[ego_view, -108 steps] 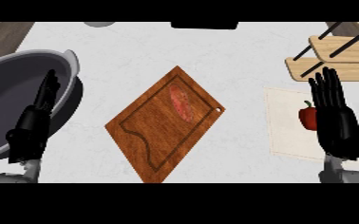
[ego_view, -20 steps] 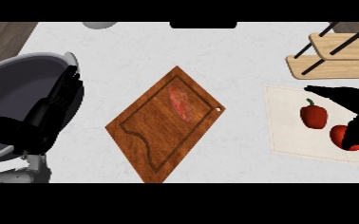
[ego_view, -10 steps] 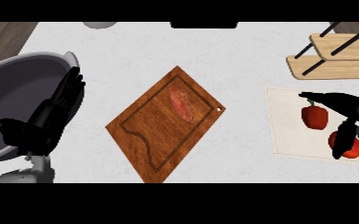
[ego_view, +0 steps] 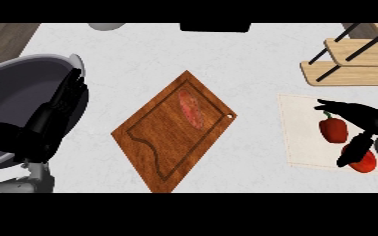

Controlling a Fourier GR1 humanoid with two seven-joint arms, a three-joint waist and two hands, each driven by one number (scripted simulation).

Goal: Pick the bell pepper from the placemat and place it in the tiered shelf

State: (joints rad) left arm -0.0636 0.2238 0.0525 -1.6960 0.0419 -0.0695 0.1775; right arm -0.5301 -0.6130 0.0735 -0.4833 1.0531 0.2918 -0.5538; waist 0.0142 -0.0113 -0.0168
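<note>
Head view puts the bell pepper point(ego_view: 334, 130) on the pale placemat point(ego_view: 301, 130) at about three o'clock from the wooden cutting board point(ego_view: 173, 130), and our right hand point(ego_view: 356, 126) sits right over it. We have one dark finger reaching across above the pepper towards ten o'clock and another part of the hand curling below it towards six, so the pepper lies in the gap between them; we read that hand as spread around the pepper, not yet closed on it. A second red shape shows at five o'clock of the pepper, partly hidden by the hand. The tiered shelf point(ego_view: 347, 62) stands at twelve o'clock from the pepper, near the placemat. Our left hand point(ego_view: 55, 117) rests open, fingers straight, over the grey pot point(ego_view: 29, 80) at nine o'clock, well apart, so the right hand is plainly the nearer one
</note>
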